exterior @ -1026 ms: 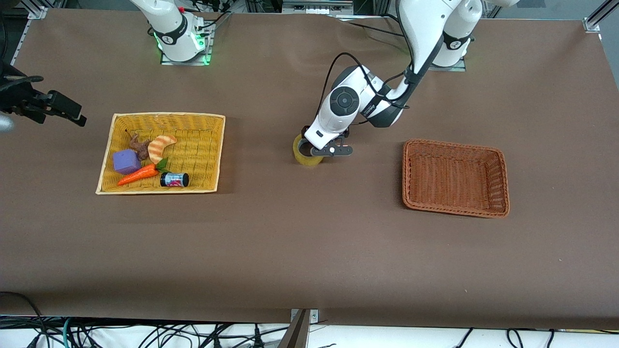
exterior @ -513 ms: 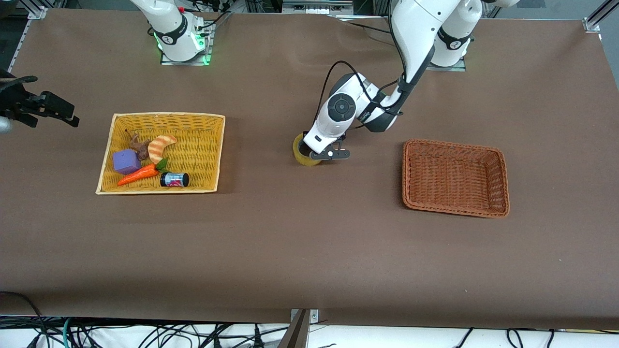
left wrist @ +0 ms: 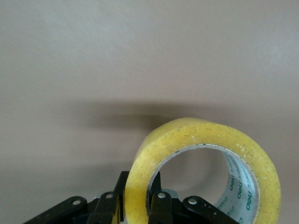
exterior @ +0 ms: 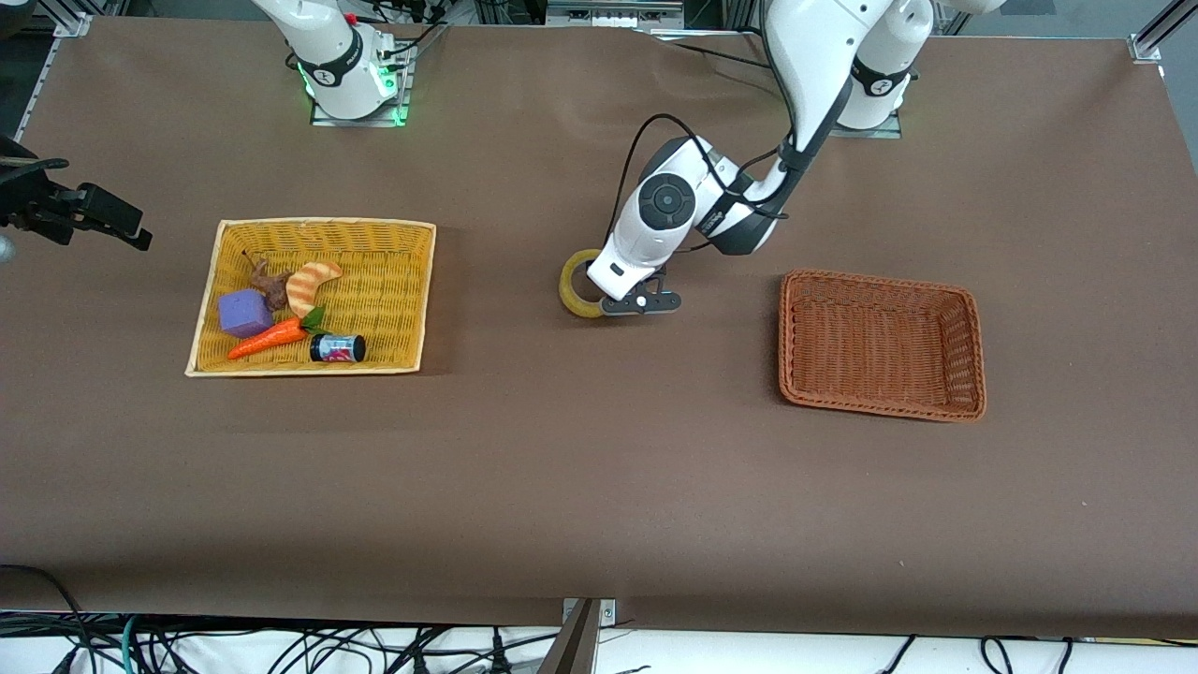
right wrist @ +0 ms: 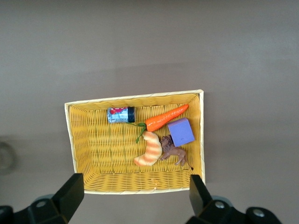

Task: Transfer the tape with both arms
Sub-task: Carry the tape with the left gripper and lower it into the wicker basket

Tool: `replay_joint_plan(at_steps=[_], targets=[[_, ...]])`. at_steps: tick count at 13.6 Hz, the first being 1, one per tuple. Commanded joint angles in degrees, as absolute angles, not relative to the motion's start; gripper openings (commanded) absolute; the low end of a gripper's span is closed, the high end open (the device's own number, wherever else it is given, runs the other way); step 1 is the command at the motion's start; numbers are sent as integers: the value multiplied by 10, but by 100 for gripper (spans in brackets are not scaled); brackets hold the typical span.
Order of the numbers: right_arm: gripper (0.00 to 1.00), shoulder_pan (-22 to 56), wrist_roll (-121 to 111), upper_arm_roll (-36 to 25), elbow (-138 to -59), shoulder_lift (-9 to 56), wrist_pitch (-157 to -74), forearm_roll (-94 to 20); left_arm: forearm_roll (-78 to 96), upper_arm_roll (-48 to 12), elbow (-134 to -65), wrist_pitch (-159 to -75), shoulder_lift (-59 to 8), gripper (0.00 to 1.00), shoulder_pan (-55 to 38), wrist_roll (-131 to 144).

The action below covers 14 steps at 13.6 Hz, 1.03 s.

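The left gripper hangs over the middle of the desk, between the yellow basket and the brown basket, clamped on the wall of the tape. In the left wrist view the tape stands on edge, one finger inside the ring, the other outside it. The right gripper waits with fingers spread apart, up above the yellow basket, which holds a carrot, a purple block, a croissant and a small jar.
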State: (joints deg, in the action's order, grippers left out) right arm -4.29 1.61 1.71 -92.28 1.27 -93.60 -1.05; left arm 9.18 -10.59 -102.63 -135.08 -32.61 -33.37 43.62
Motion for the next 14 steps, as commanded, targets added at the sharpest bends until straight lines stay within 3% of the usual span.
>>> replay_joint_plan(at_steps=[1, 5, 7, 10, 14], targets=[[100, -50, 26, 25, -924, 11, -940, -3, 97, -98, -1041, -1273, -249, 0, -290, 392], [100, -48, 26, 25, -922, 23, -946, -5, 97, -93, -1089, -1182, -155, 0, -155, 147], [100, -48, 25, 25, -918, 24, -947, -5, 95, -42, -1118, -1172, -133, 0, -139, 33], [100, -48, 24, 25, -912, 32, -946, -5, 69, 39, -1149, -1182, -138, 0, -138, -96], [100, -51, 22, 24, -907, 32, -939, -3, 8, 71, -1166, -1249, -172, 0, -134, -106]])
